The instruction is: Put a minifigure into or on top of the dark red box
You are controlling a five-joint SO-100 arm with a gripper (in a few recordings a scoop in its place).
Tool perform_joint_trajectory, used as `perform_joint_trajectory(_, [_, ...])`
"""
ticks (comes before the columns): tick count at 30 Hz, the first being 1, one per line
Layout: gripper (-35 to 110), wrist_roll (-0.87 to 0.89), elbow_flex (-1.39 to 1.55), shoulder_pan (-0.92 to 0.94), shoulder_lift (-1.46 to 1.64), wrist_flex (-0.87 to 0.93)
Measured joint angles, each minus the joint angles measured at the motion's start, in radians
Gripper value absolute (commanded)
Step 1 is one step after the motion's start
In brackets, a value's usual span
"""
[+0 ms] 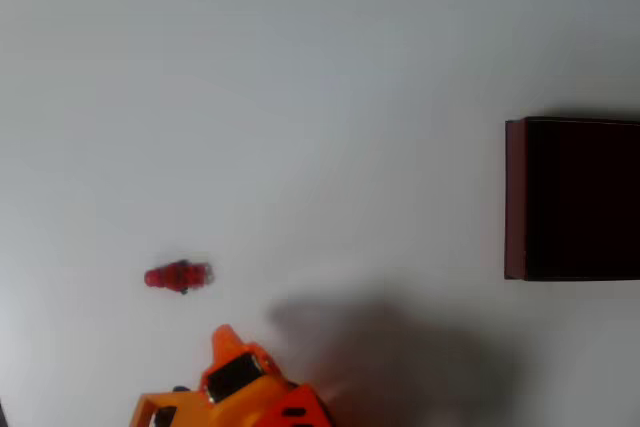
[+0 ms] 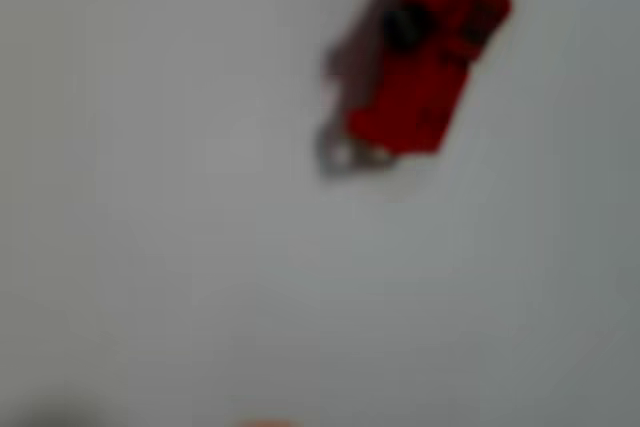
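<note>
Down at the bottom edge of the overhead view, the orange gripper (image 1: 226, 339) pokes up into the picture, one pointed fingertip showing above a dark block on its body; whether its fingers are spread or pressed together I cannot tell. A soft grey shadow spreads over the white table (image 1: 300, 97) just to the right of it.

Just above and to the left of that fingertip, near but apart from it, lies the minifigure (image 1: 178, 276). It lies flat on the table with its long axis running left to right in the overhead view, close to level. Its paler, whitish end points right; the rest is bright red with a small dark spot near the middle.

The wrist view, which is blurred, shows the same minifigure (image 2: 430, 52) up close near the top edge, right of centre. There its long axis runs on a slant from upper right to lower left, with a pale glint at the lower-left end and dark marks on the red body.

Farther off, well apart from the figure at the right edge of the overhead view, stands the dark red box (image 1: 515, 197), cut off by the frame. Its maroon left wall shows as a narrow strip beside the near-black interior.
</note>
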Motion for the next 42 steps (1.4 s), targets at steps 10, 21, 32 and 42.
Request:
perform_joint_trajectory(10, [4, 0.000, 0.000, 0.000, 0.000, 0.000])
perform_joint_trajectory(21, [17, 0.057, 0.012, 0.000, 0.003, -0.009])
perform_joint_trajectory(32, [26, 0.410, 0.017, -0.072, 0.000, -0.057])
perform_joint_trajectory(42, [27, 0.440, -0.330, -0.015, -0.468, -0.071])
